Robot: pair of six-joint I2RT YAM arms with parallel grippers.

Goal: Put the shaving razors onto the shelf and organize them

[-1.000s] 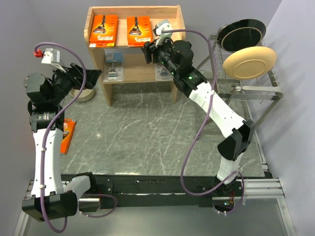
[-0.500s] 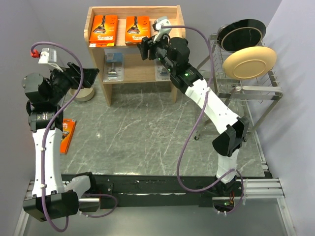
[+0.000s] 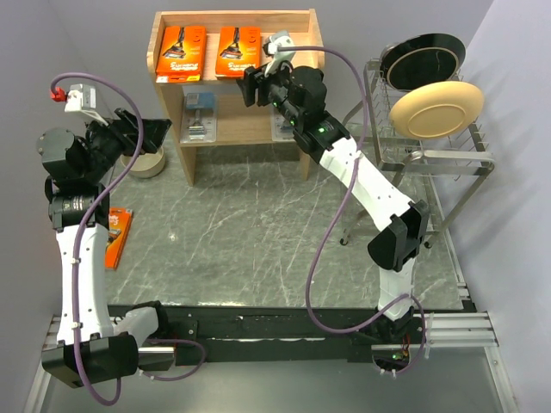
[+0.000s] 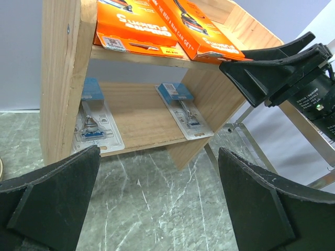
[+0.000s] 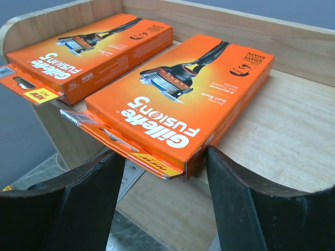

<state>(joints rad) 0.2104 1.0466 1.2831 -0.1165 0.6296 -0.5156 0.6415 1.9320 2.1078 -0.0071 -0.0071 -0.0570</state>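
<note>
Right arm has moved slightly left along the front of the light natural-wood shelf (image 3: 232, 17) over the past second, keeping the right pincer (image 3: 250, 84) at the front rim of the top tray; the flat orange cardboard razor pack (image 5: 178, 99) directly ahead of it appears to sit slightly deeper in the tray than before; left arm shows almost no change

Right pincer: jaws partly apart, standing either side of that pack's overhanging tab end; no clamping is visible, and the pack lies on the tray under its own weight; a second orange cardboard pack (image 5: 89, 49) lies ahead and to the left, parallel to the first

Left pincer (image 3: 153, 131): fully spread, holding nothing, hanging off the shelf's left side; ahead of it, on the lower board, lie two clear blister packs with blue cards (image 4: 93, 123) (image 4: 184, 107); well behind and below it, a third orange pack (image 3: 119, 237) lies on the grey marbled table (image 3: 258, 224)

Assessment: the change reads as a final squaring-up of a pack already delivered; four of five are shelved; the table pack remains, nearest the left arm
</note>
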